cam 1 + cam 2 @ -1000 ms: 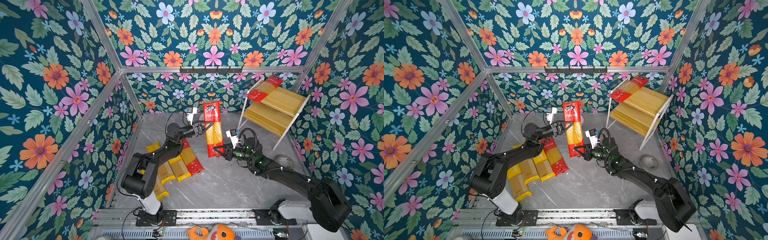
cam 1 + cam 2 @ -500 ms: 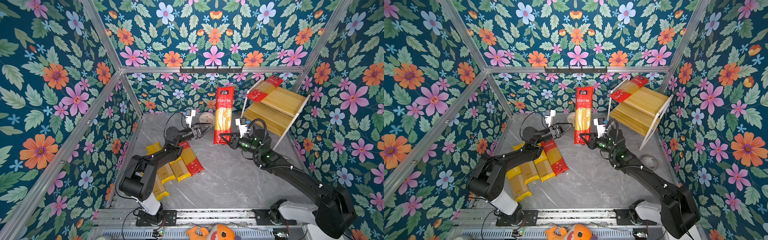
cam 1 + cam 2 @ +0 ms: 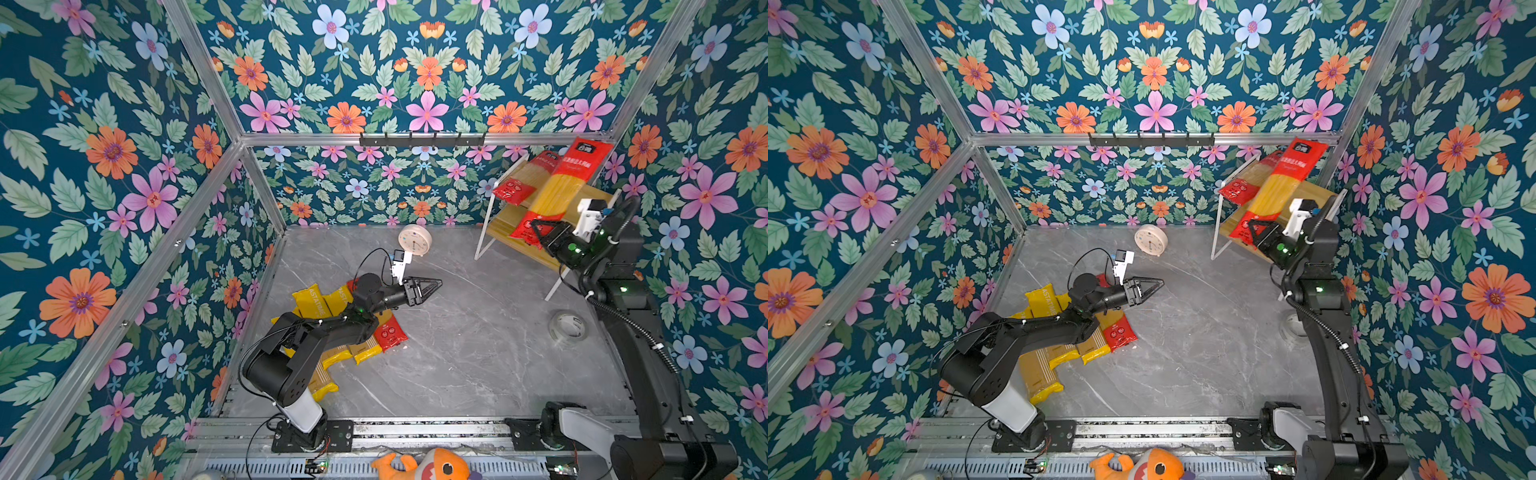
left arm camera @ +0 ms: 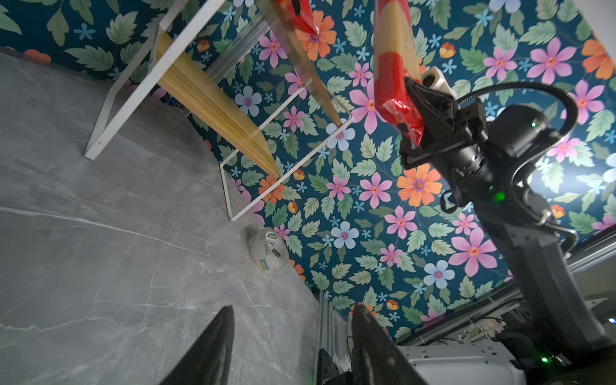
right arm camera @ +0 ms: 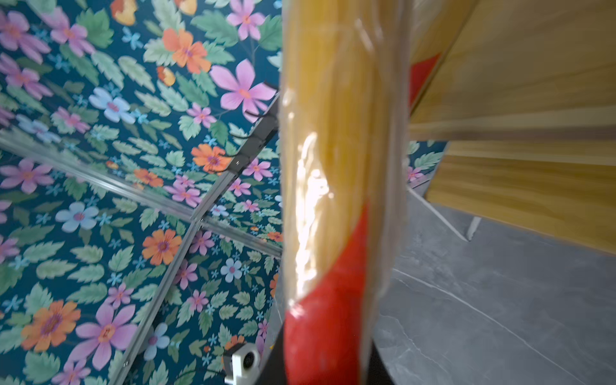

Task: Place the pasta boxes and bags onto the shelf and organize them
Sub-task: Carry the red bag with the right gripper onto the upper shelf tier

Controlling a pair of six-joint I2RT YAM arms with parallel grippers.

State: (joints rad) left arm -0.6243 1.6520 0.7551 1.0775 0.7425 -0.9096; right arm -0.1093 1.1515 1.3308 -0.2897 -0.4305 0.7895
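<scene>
Top views, right gripper point(image 3: 540, 232): clamped on the lower red end of the held packet point(image 3: 561, 187), upper right of the frame.
Top views, held packet: slanted over the top board of the shelf point(image 3: 505, 226), black label end raised toward the upper right corner. I cannot tell whether it touches the board.
Top views, shelved packet point(image 3: 525, 180): lies on the top board, just left of the held one.
Top views, left gripper point(image 3: 434, 286): jaws apart and empty, mid-frame above the grey floor.
Top views, floor packets point(image 3: 318, 305): yellow ones and a red one fanned out centre left, partly under the left arm.
Left wrist, left gripper: two dark fingers point(image 4: 213, 350) apart at the bottom edge, nothing between them.
Left wrist, held packet: upper right, red end pinched, body rising out of frame beside the top board's edge.
Right wrist, held packet: fills the centre; the shelf boards sit close on the right.
Step in hand: probably laying this packet on the top board.
Doing it well: turn the packet parallel to the shelved one, then lower it flat, so most of its length rests on wood before the jaws part.
Watch for: it is gripped at one end, so the free end may sag or swing. Keep it off the white frame and do not nudge its neighbour.
</scene>
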